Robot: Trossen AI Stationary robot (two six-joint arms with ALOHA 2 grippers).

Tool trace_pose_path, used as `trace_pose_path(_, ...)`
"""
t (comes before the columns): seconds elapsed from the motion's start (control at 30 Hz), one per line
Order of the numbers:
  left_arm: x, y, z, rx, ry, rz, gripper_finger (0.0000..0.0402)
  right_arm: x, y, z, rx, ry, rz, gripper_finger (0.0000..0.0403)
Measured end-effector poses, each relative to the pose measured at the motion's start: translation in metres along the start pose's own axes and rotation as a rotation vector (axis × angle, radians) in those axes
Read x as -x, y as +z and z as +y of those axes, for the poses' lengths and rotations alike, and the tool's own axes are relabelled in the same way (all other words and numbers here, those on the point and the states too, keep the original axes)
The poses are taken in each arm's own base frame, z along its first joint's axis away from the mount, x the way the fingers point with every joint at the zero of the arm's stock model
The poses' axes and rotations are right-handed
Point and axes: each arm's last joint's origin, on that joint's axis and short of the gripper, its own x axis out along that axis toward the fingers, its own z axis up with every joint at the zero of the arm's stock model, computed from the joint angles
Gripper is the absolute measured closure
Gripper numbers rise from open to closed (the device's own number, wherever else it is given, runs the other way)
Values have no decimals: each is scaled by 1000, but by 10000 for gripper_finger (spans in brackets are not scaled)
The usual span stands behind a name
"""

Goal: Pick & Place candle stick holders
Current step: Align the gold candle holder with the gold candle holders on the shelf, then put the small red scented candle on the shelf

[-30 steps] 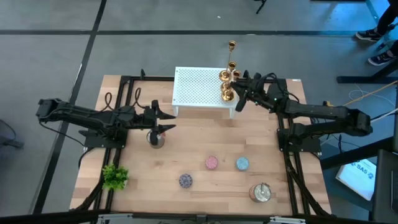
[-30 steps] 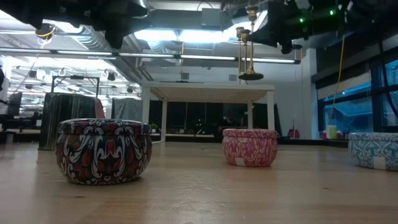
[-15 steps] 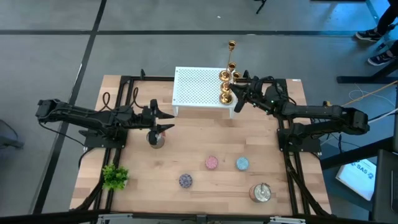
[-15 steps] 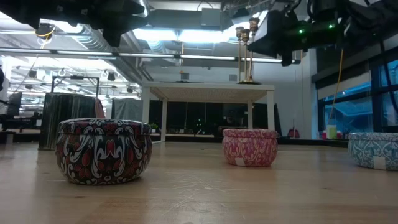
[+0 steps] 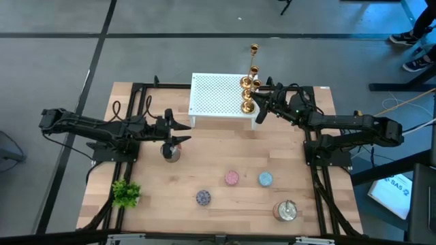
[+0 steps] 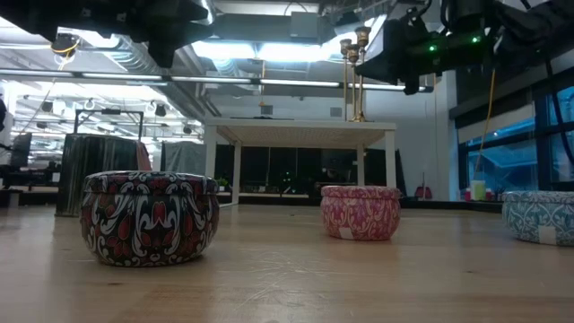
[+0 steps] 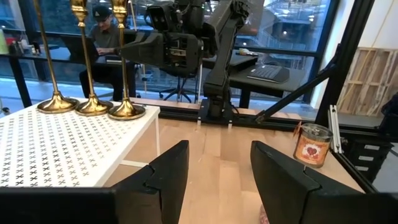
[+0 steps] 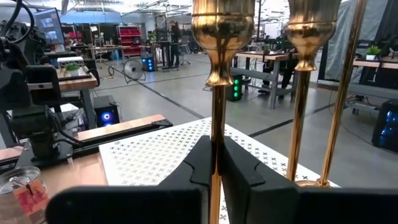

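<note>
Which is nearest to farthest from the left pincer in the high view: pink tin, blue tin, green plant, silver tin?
From the left pincer:
1. Pink tin, centre front.
2. Green plant, at the table's front left edge.
3. Blue tin, just right of the pink one.
4. Silver tin, front right.

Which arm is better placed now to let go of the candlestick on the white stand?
The right. Its gripper is shut on the nearest candlestick's stem over the white stand. The left gripper hangs open, apart from it.
</note>
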Motion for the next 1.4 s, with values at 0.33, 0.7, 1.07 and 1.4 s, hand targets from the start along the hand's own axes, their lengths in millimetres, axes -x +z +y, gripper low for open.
trace_pose_path(0.33, 0, -2, 0, -4, 1, 20, 233, 0, 0, 1, 10, 17, 2, 369)
trace_pose_path(0.7, 0, -1, -1, 18, -24, 42, 233, 4, -1, 2, 25, 83, 30, 241)
trace_pose_path(1.07, 8, 61, -11, 52, 30, 462, 241, 29, 18, 22, 7, 239, 396, 173)
trace_pose_path(1.4, -5, 61, -23, 123, -72, 705, 178, 45, 17, 52, 12, 607, 493, 171)
